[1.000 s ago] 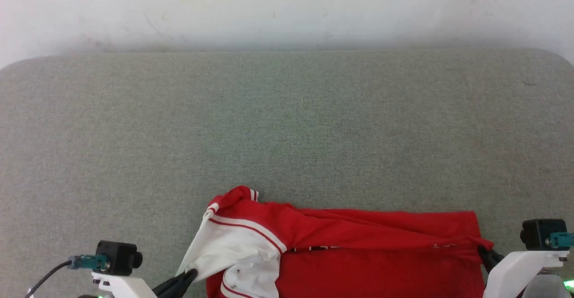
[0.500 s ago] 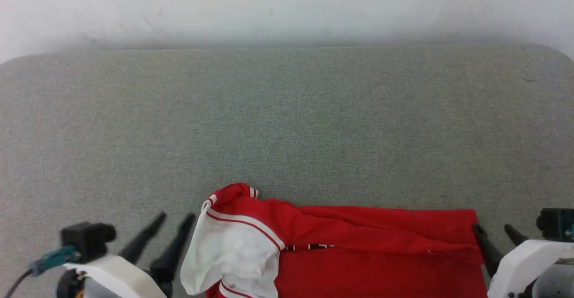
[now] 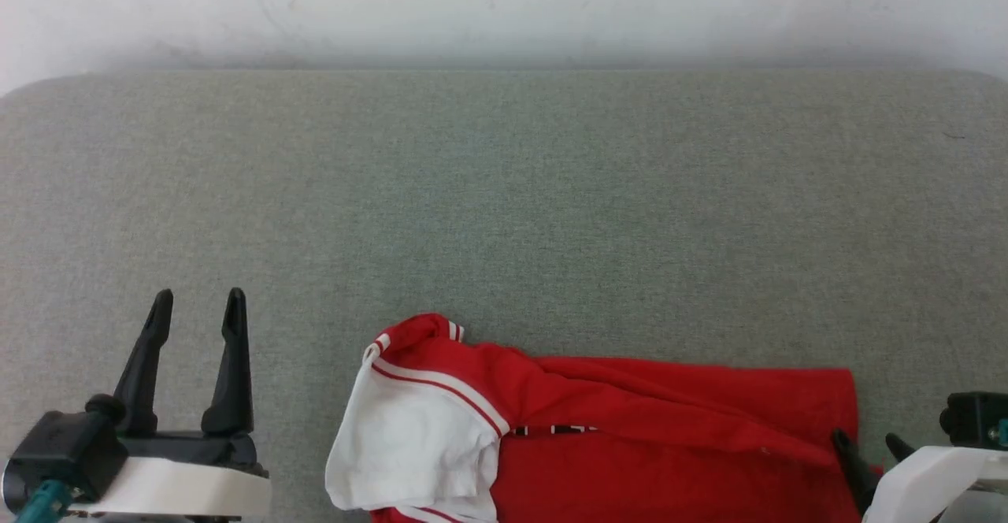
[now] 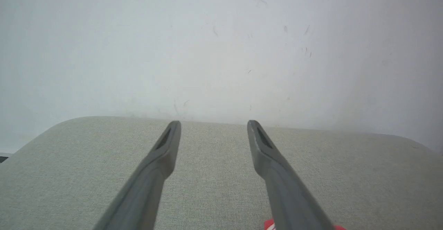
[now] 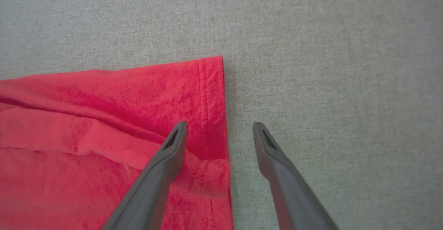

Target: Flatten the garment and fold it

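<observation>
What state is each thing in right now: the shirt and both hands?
garment: lying on the table, folded over lengthwise, creased, held by nothing.
left hand: open, empty, apart from the garment.
right hand: open, empty, astride the garment's hem edge.

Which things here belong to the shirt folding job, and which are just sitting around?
Belongs to the job:
- red and white garment
- left pincer, open
- right pincer, open, at the garment's hem

Just there:
- grey padded tabletop
- white wall
</observation>
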